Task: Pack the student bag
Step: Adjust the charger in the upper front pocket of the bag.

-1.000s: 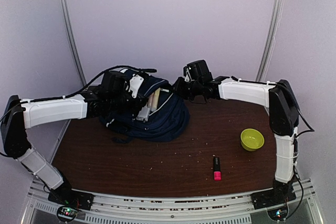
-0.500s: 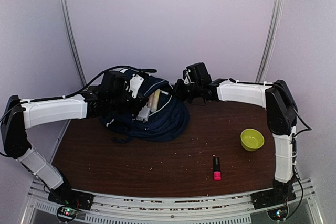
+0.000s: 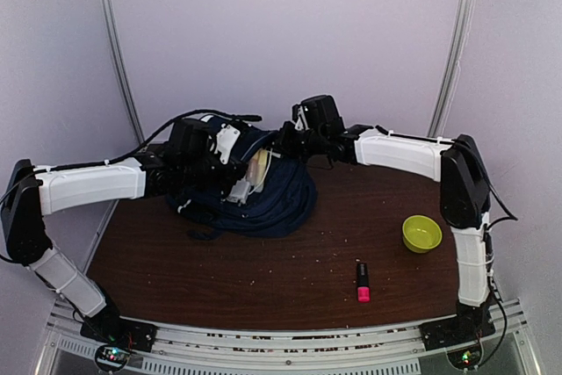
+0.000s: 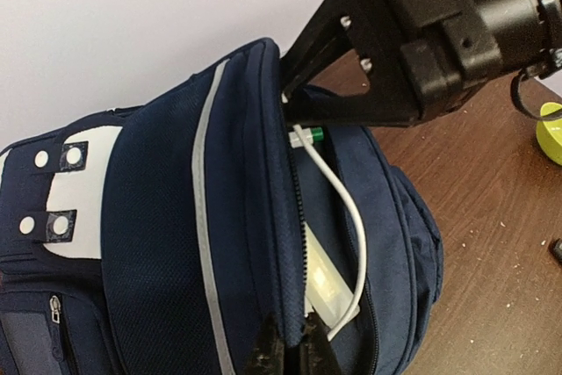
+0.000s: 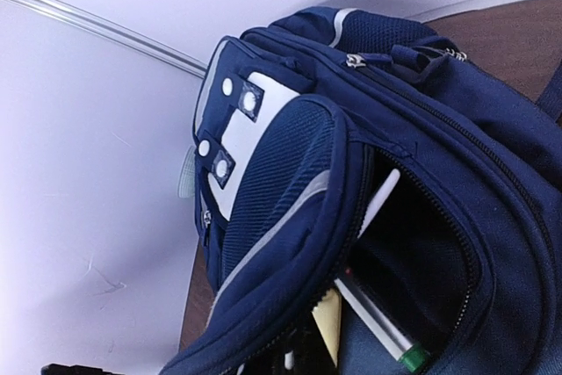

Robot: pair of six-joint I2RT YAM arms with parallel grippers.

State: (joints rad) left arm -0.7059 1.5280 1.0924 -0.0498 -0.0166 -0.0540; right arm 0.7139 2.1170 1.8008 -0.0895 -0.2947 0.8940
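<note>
The student bag [image 3: 263, 195] lies at the back left of the table, navy with white trim, its main zip open. My left gripper [image 4: 288, 353] is shut on the zip edge of the opening [image 3: 237, 185]. From the right, my right gripper [image 4: 286, 92] pinches the upper rim of the same opening, jaws shut [image 3: 284, 147]. Inside the student bag [image 5: 290, 173] lie a white pen with a green cap [image 5: 399, 349], a white cable [image 4: 353, 217] and a pale flat item [image 4: 323, 283]. In the right wrist view my own fingers are hidden under the flap.
A lime-green bowl [image 3: 421, 233] sits at the right of the brown table [image 3: 263, 270]. In front of it lies a pink and black marker [image 3: 361, 281]. The back wall stands close behind the bag.
My right gripper has moved left onto the bag's rim and gone from partly open to shut. The rim has shifted left with it. The left arm has stayed put.
</note>
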